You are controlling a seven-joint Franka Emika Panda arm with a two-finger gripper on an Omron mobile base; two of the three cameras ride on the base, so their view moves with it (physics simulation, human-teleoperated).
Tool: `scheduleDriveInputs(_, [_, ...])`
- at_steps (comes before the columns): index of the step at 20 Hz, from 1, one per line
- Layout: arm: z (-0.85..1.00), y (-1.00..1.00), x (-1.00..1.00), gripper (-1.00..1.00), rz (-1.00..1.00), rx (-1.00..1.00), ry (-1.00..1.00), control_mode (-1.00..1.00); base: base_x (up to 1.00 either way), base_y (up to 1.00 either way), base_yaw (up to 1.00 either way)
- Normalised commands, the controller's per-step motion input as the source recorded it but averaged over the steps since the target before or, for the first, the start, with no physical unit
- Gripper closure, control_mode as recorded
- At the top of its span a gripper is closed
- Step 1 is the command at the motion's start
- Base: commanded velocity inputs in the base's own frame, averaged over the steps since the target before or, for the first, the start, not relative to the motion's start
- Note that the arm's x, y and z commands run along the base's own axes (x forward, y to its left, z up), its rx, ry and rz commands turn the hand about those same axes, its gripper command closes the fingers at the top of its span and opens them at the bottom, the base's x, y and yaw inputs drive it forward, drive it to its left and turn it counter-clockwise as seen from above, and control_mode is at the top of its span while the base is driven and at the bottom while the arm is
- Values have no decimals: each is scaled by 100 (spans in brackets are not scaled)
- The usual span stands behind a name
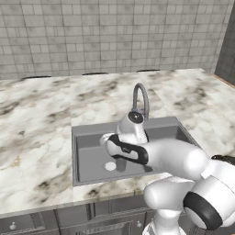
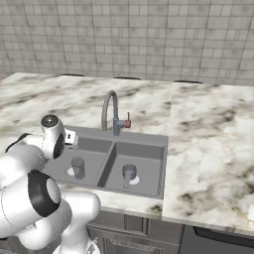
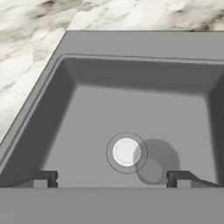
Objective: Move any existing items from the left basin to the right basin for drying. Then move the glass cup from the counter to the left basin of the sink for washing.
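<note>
The claw [image 3: 112, 178], fingers spread and empty, hangs over the see-through glass cup [image 3: 126, 153] in the left basin [image 3: 78, 109].

The glass cup [image 2: 77, 166] stands upright beside the left basin's [image 2: 92, 149] drain.

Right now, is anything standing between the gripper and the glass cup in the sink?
Nothing visible does. The gripper hangs open over the left basin, and the glass cup stands below it beside the white drain disc, with bare basin floor around it.
</note>
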Motion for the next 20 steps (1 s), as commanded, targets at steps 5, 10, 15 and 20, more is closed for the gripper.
scheduleDriveInputs(5, [79, 0, -18, -100, -3, 0, 0, -100, 0, 0, 0])
scheduleDriveInputs(10, [63, -3, -18, -100, -3, 0, 0, -100, 0, 0, 0])
scheduleDriveInputs(15, [40, -19, -14, -100, -2, 3, 0, -100, 0, 0, 0])
scheduleDriveInputs(20, [30, -23, -25, -100, -3, 5, 0, -100, 0, 0, 0])
